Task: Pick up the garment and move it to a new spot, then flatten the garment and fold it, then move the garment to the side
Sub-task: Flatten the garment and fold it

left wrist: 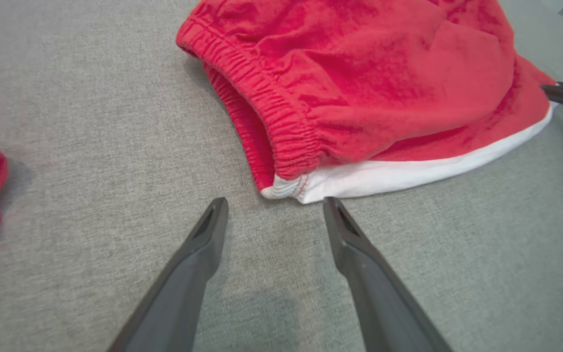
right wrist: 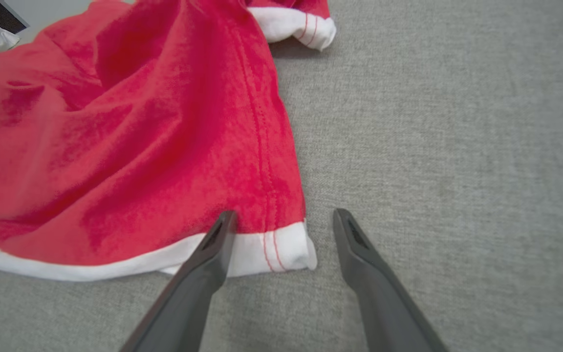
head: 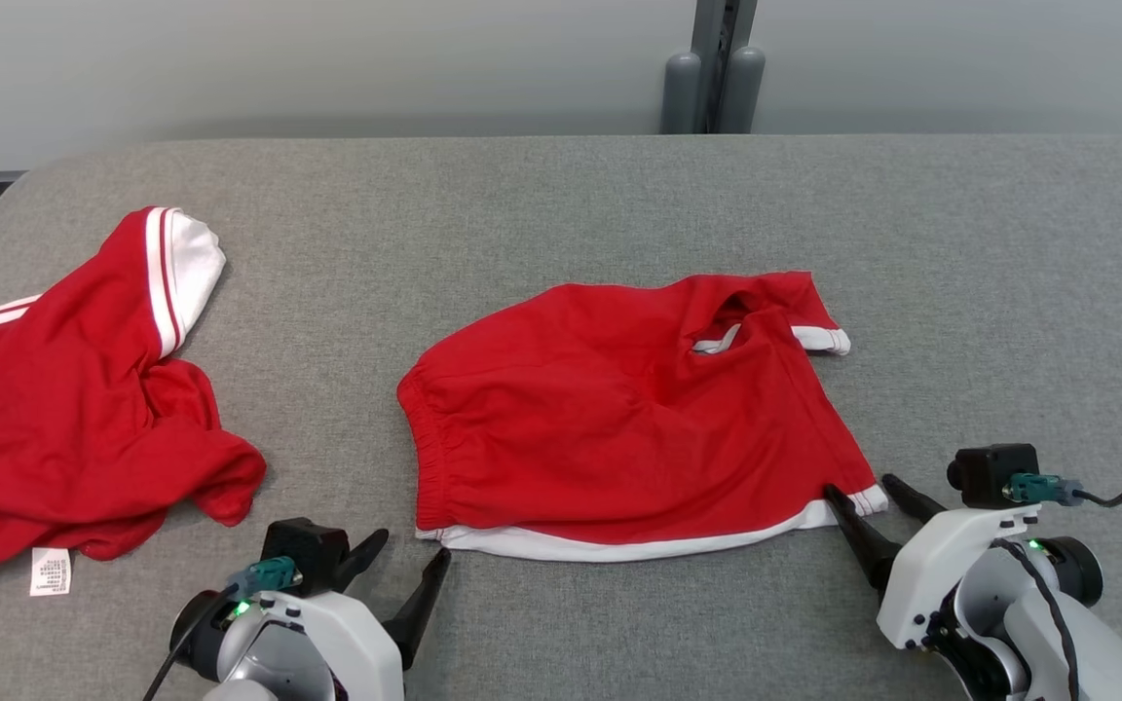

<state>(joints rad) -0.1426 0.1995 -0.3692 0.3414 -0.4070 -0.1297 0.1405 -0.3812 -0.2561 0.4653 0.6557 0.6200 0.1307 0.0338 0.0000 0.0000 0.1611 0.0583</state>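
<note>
Sensibly, the left pincer [head: 415,542] and right pincer [head: 855,483], both released, needed to pinch the near corners of the red shorts [head: 619,419] together and lift evenly.

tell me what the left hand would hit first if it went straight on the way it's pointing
Most likely the red shorts: the left hand is open and points at their near white-trimmed corner, just ahead of it. If it is angled down steeply, it could touch the grey table first.

Grey woven tabletop [head: 561,195] spreads under and beyond the fingers [head: 422,596]. Far past them: pale plain wall [head: 327,58], grey upright post [head: 717,49]. Light even, soft.
</note>
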